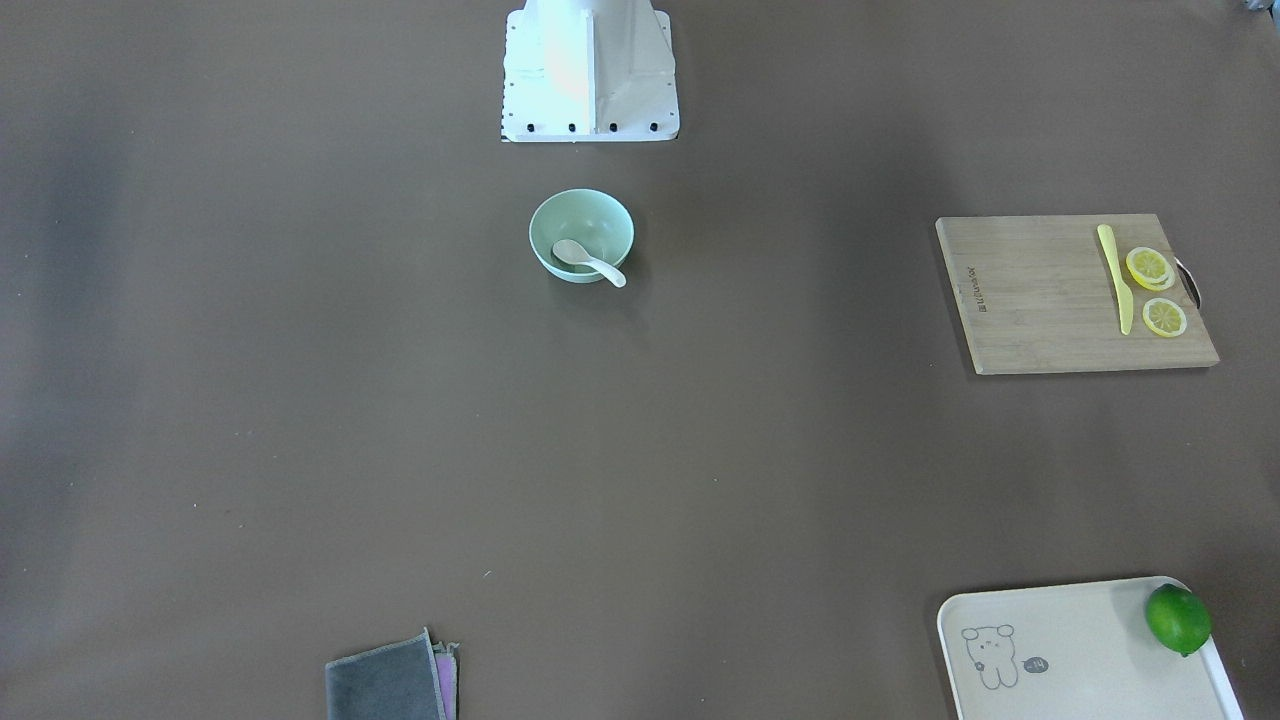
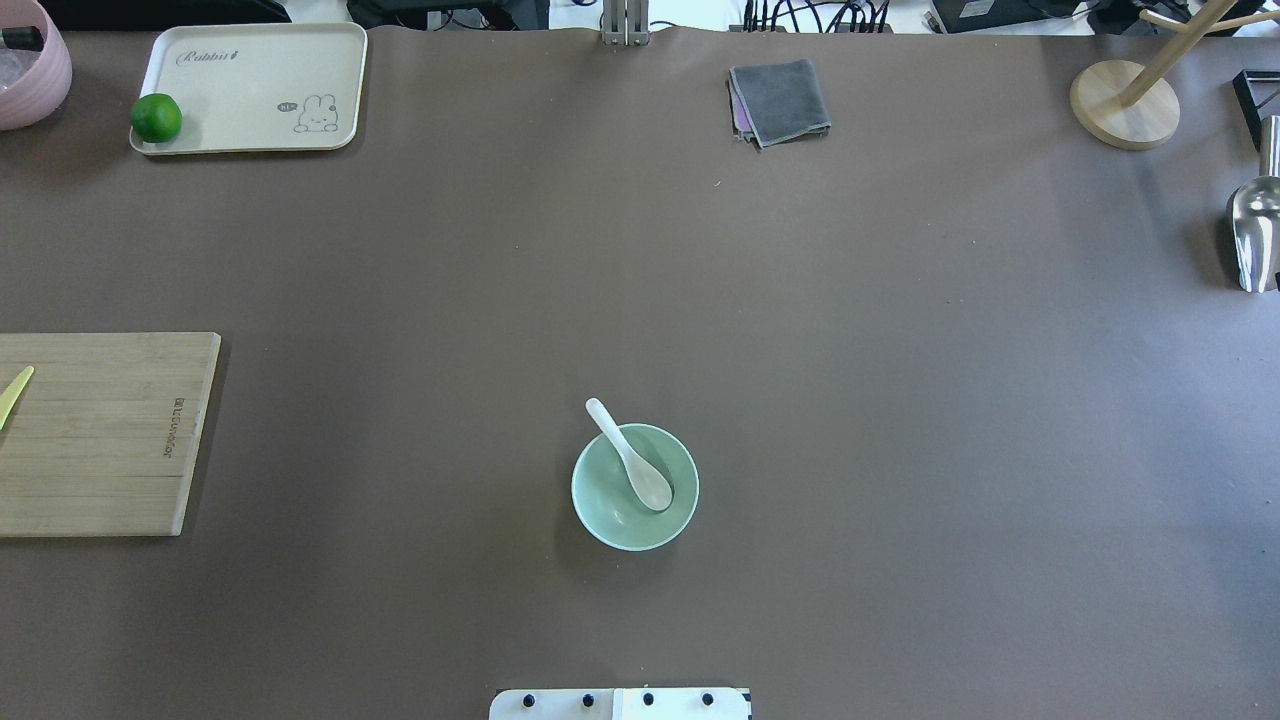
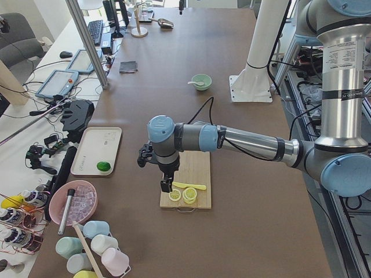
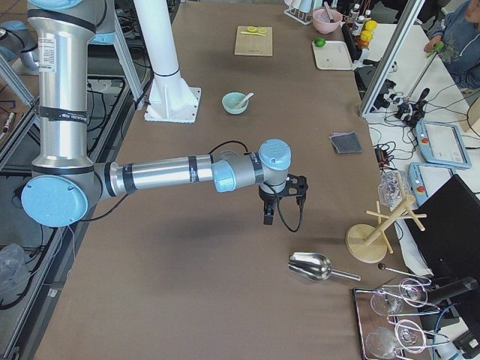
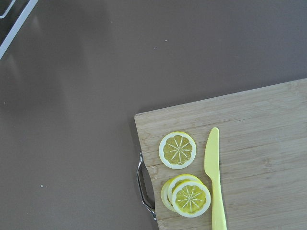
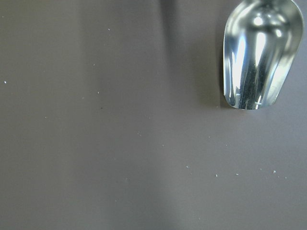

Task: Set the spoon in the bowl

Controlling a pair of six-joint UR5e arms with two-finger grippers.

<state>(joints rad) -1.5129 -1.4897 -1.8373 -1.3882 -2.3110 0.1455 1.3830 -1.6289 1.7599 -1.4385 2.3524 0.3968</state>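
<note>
spoon [image 2: 630, 458]: scoop inside the bowl [image 2: 600, 505], handle poking over the rim
bowl: on the surface [image 2: 900, 400], near the robot base [image 2: 620, 703]
left tool [image 3: 166, 186]: over the cutting board [image 3: 200, 171], can't tell if it's spread
right tool [image 4: 268, 217]: can't tell either

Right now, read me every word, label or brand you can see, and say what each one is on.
"Rabbit": on the cream tray.
Speech bubble by its rabbit drawing: too small to read.
Brand mark on the wooden cutting board: blurred, unreadable.
Stickers on left arm and right arm: too small.
</note>
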